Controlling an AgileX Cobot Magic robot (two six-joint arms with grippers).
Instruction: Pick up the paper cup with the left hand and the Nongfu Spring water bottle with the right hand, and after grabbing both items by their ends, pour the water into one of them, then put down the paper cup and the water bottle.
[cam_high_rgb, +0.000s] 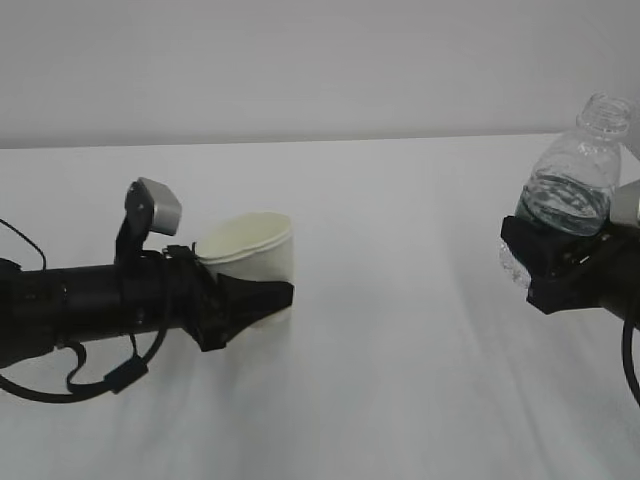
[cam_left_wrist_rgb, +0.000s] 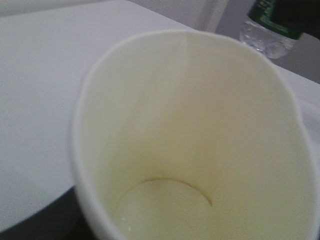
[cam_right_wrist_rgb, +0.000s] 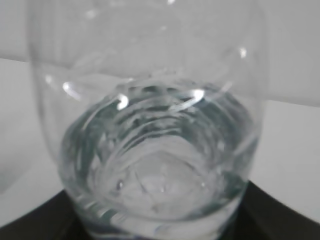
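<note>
The paper cup (cam_high_rgb: 252, 248) is gripped low on its body by my left gripper (cam_high_rgb: 258, 292), left of the table's middle, and leans a little. In the left wrist view the paper cup (cam_left_wrist_rgb: 190, 125) fills the frame, its pale yellow inside empty, with a black finger (cam_left_wrist_rgb: 45, 225) beside it. My right gripper (cam_high_rgb: 540, 268) is shut on the lower part of the Nongfu Spring water bottle (cam_high_rgb: 578, 165) at the right edge, neck up and capless. Water (cam_high_rgb: 562, 205) fills its lower half. Seen from the right wrist, the bottle (cam_right_wrist_rgb: 150, 75) holds water (cam_right_wrist_rgb: 155, 165).
The white table (cam_high_rgb: 400, 380) runs between the two arms, with a plain pale wall behind. The left arm's loose black cable (cam_high_rgb: 90, 380) hangs near the tabletop. The bottle's green label (cam_left_wrist_rgb: 270, 17) shows past the cup's rim.
</note>
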